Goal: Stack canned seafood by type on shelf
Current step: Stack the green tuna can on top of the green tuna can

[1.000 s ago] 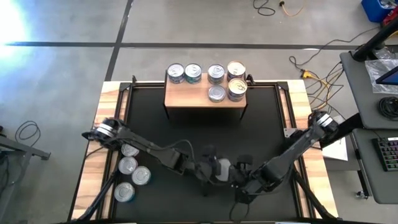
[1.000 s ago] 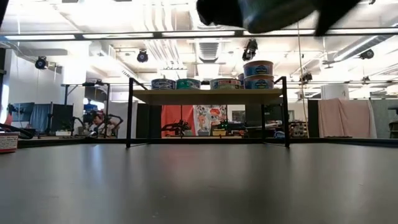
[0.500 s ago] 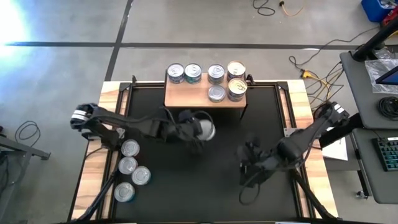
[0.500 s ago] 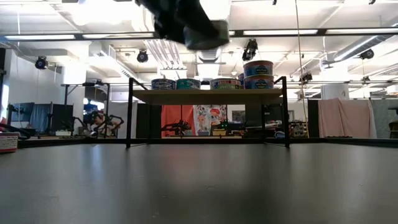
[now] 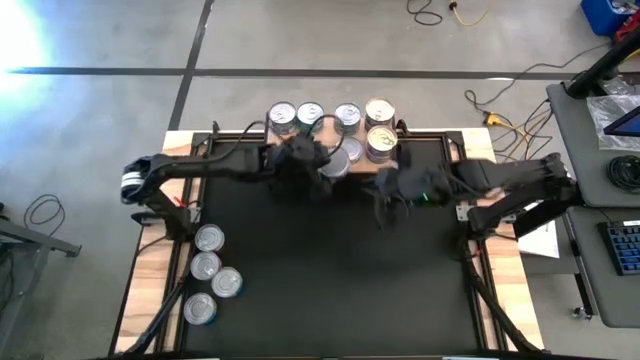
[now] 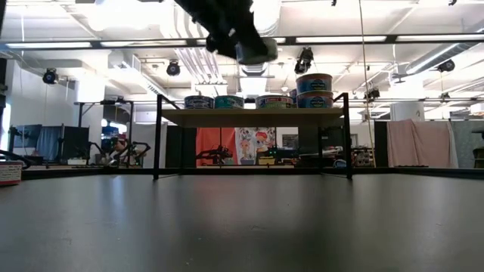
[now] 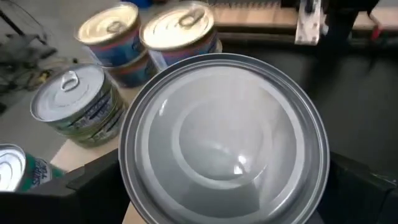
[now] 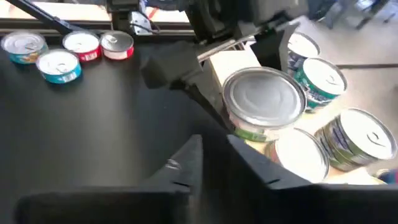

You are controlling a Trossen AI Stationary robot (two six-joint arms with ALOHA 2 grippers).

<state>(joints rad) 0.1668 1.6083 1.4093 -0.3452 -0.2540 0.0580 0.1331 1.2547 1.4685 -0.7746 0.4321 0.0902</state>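
My left gripper [image 5: 322,168] holds a silver can with a green label [image 8: 264,99] in the air over the front edge of the shelf [image 5: 300,158], a light wood top on black legs. Several cans stand on the shelf [image 5: 311,117], two of them stacked at its right end [image 6: 314,91]. In the low view the held can [image 6: 253,50] hangs above the shelf top. My right gripper [image 5: 384,200] hovers shut with nothing in it, just right of the held can and in front of the shelf. My left gripper pinches the can's round side wall [image 7: 127,168] between its two fingers, one on each side. The fingers come from the table's left, slanting down. The can is lifted clear, plain end [image 7: 224,137] up and slightly tilted, above the shelf's front edge.
Several more cans [image 5: 209,238] stand in a cluster on the mat's left side, near the left arm's base. The black mat [image 5: 320,270] is bordered by wood strips [image 5: 160,250]. Cables lie on the floor beyond the table.
My left gripper has carried the can from the near middle of the mat up and toward the far edge, to the shelf's front. My right gripper has risen and swung from the near middle toward the far edge, ending beside the shelf.
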